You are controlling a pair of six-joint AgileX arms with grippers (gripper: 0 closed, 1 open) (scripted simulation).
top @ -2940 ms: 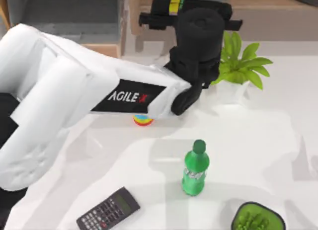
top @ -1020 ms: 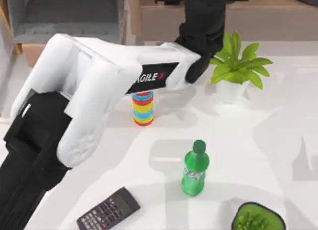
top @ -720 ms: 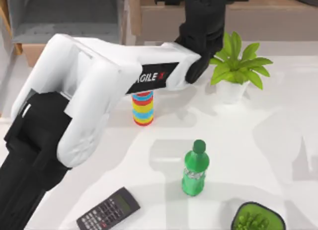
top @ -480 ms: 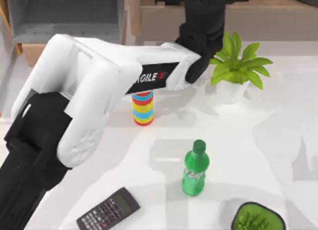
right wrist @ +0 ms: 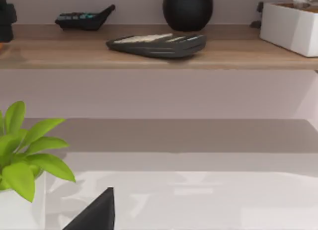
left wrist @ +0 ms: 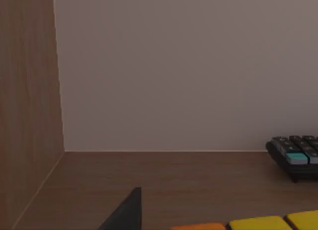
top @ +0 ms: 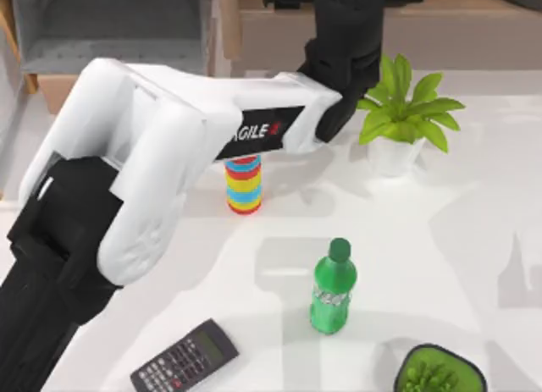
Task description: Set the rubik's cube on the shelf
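Rubik's cube point(left wrist: 258, 223), a small block of yellow and orange squares split by dark gaps, peeks in along the nearest edge of the left wrist view, just under that camera and low over the brown wooden shelf point(left wrist: 198, 180). That closeness suggests it is in, or just beneath, the left gripper, whose black wrist point(top: 343, 36) reaches over the ledge at the far side of the table; whether its claw grips or has released, I cannot tell. A dark keypad device point(left wrist: 294, 155) rests further along the same plank, well apart. On the white table point(top: 440, 231), clear of the reach, stand a striped ring-stack cylinder point(top: 243, 184), a green plastic bottle point(top: 333, 286) and a leafy potted plant point(top: 405, 113). The right arm idles off to the right, facing the ledge.
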